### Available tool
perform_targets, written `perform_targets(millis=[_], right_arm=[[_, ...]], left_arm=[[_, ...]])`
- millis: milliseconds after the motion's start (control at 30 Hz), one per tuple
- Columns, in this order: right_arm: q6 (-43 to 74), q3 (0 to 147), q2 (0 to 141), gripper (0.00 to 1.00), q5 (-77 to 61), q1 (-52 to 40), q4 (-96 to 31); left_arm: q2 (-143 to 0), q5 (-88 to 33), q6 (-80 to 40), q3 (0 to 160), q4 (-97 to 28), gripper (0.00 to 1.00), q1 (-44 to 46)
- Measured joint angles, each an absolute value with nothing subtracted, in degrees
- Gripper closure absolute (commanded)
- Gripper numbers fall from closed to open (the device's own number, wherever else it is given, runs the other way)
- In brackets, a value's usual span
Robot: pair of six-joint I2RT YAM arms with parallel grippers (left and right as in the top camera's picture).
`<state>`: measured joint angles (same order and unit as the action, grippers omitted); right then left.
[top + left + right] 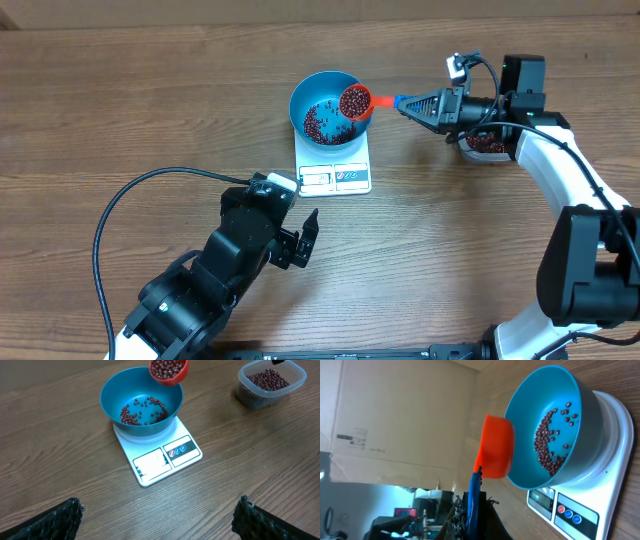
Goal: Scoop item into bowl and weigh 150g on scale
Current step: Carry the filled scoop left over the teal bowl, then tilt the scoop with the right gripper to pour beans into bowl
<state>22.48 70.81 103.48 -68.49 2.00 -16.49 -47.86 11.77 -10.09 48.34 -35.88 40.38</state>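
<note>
The right fingers (415, 103), clamped on the handle (388, 101), hold the scoop (368, 97) of beans (353, 101) over the near rim of the bowl (303, 92) on the scale (335, 178), its handle running back toward that arm; the left fingers (311, 224) gape empty, well apart.

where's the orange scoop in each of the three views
overhead: orange scoop upper middle, over the right rim of the blue bowl.
left wrist: top edge, centre, partly cut off, above the bowl's far rim.
right wrist: centre, outside showing, left of the bowl.
shared landmark: blue bowl on the white scale.
</note>
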Motion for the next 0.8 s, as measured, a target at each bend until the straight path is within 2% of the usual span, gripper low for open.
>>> perform_targets(millis=[300,800], right_arm=[[20.51,70.81,103.48,0.96,-61.91,-1.41,-13.67],[-1.67,70.81,103.48,0.96,-56.97,-3.42,-11.53]], left_arm=[[-47.86,11.77,-10.09,48.34,-35.86,0.00,40.38],[-47.86,11.79,-10.09,48.34,-35.86,0.01,40.38]])
